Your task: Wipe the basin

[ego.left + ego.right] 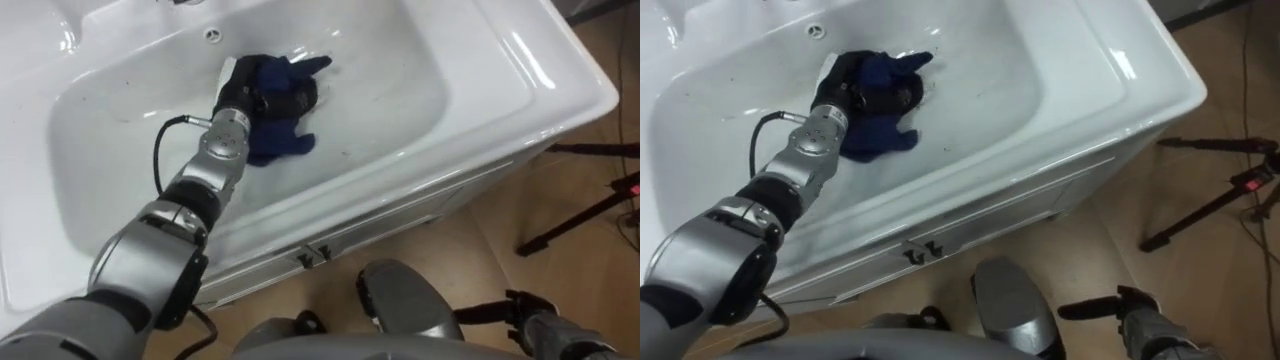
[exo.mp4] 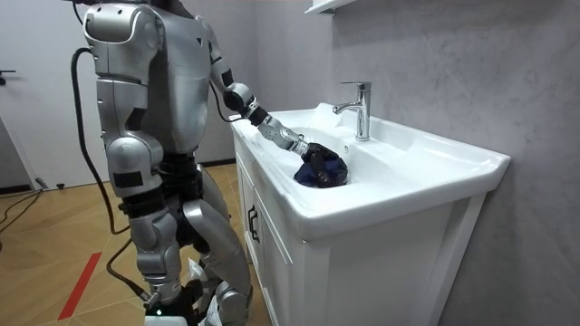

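A dark blue cloth [image 1: 285,140] lies bunched on the bottom of the white basin [image 1: 400,90], near its back wall. My left hand [image 1: 262,95] reaches down into the basin from the lower left and sits on top of the cloth, its black fingers curled into the fabric. In the room view the same hand [image 2: 304,148] presses the cloth [image 2: 322,170] into the basin [image 2: 408,167] while I stand at the vanity's front. My right hand [image 1: 545,325] hangs low beside me, below the cabinet, with relaxed fingers holding nothing.
A chrome faucet [image 2: 361,109] stands at the basin's back edge, and an overflow hole [image 1: 211,33] sits in the back wall. The white cabinet [image 1: 400,215] below has small handles [image 1: 315,253]. A black tripod [image 1: 590,200] stands on the wooden floor to the right.
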Controlling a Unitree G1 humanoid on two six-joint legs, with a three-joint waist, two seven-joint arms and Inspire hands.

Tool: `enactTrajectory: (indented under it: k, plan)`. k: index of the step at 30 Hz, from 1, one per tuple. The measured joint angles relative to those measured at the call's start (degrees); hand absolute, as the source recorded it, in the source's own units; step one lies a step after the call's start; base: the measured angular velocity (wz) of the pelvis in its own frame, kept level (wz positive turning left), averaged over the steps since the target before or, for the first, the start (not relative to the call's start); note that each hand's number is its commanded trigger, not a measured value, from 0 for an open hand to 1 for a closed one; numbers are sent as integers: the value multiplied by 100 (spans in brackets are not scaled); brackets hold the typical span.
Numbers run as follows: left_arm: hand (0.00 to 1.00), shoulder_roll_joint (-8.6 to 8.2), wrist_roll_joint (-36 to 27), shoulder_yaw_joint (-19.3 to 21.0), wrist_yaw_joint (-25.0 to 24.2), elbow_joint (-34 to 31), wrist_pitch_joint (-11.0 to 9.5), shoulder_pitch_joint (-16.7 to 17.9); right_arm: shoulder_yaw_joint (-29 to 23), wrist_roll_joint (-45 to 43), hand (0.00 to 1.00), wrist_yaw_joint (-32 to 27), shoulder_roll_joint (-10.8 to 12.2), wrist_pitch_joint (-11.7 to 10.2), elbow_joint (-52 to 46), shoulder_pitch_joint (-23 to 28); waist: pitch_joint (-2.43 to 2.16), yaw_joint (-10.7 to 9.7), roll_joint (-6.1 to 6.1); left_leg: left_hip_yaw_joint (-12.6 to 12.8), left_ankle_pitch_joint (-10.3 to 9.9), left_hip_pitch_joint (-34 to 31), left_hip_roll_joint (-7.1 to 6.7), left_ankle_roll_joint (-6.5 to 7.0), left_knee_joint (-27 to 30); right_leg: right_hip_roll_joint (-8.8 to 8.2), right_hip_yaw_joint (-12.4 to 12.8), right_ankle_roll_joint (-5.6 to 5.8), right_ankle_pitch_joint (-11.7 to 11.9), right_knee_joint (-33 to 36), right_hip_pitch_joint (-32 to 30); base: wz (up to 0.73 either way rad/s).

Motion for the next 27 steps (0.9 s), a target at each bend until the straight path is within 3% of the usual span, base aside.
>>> enactTrajectory:
  k: [5,7,12,17,27]
  plan:
    - [100,-28,7,-306,24,-400,139,-25,30,-21,0,10,-138,-24,60,16,-2,-140,150,8,-41,-67,-105,65,32,-116,-17,58,-121,180,-116,5]
    - [100,-43,139,-458,32,-600,142,-26,32,-44,0,20,-184,-22,149,1,20,-140,191,58,-85,-85,-120,84,95,-162,1,70,-179,288,-163,-2]
    - [100,-12,475,-700,44,-963,152,-87,33,-218,0,179,-222,-44,382,-77,26,-231,186,118,-124,-158,-150,120,222,-213,76,104,-248,413,-257,0]
    - [100,-9,635,-759,142,-964,149,-223,36,-228,0,222,-264,-89,370,-103,69,-301,188,229,-209,-178,-117,164,258,-179,130,147,-247,450,-290,-6]
    - [100,51,615,-741,195,-615,-249,-271,222,-192,0,195,-323,-81,149,-94,70,-245,197,288,-223,-198,-153,195,236,-190,201,196,-242,461,-363,-3]
